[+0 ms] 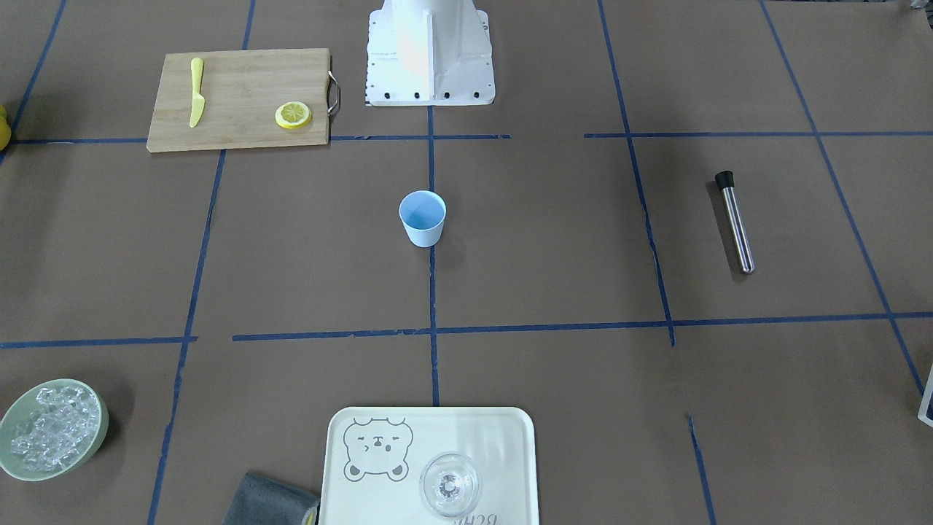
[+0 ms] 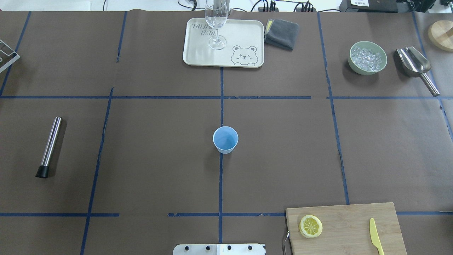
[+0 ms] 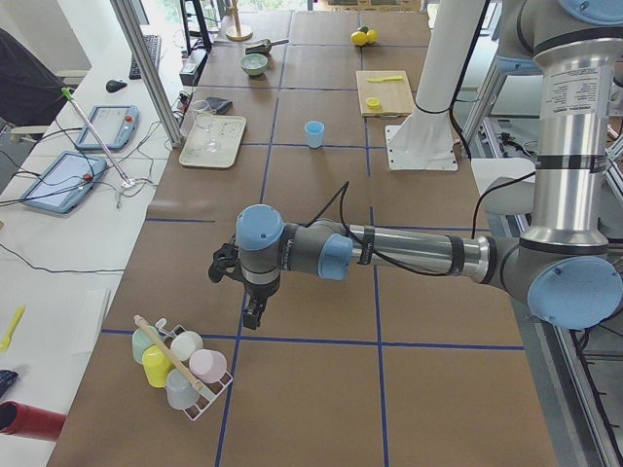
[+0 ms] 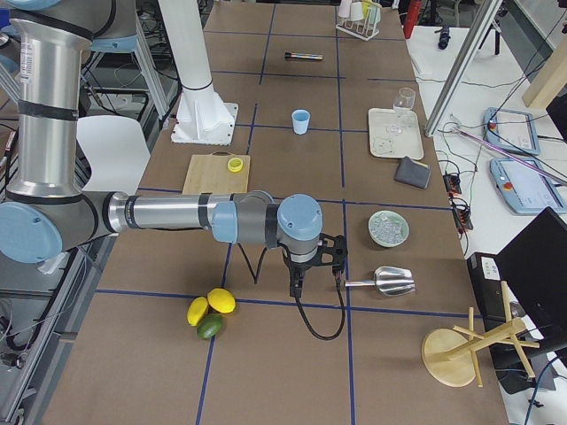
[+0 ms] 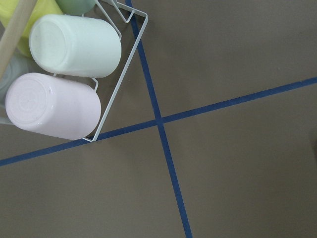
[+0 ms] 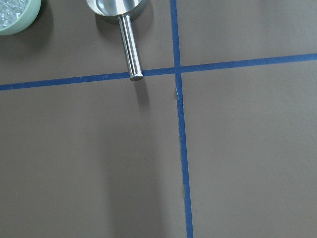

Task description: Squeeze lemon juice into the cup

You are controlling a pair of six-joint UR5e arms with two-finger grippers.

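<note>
The lemon slice [image 2: 310, 226] lies flat on the wooden cutting board [image 2: 354, 216] near the robot's base, on its right side; it also shows in the front view [image 1: 293, 114]. The light-blue cup [image 2: 225, 139] stands upright at the table's middle, its inside blue [image 1: 422, 217]. My left gripper [image 3: 251, 316] hangs far off to the left, near a rack of cups. My right gripper [image 4: 297, 288] hangs far off to the right, near a steel scoop. Both show only in the side views, and both are wide open. Neither wrist view shows fingers.
A yellow knife [image 2: 376, 241] lies on the board. A clear glass [image 2: 216, 24] stands on the bear tray [image 2: 198, 53]. There is also a grey cloth [image 2: 281, 32], an ice bowl [image 2: 367, 57], a scoop [image 2: 416, 65], a steel rod [image 2: 49, 146], a cup rack [image 3: 180, 375] and whole fruits [image 4: 211, 312].
</note>
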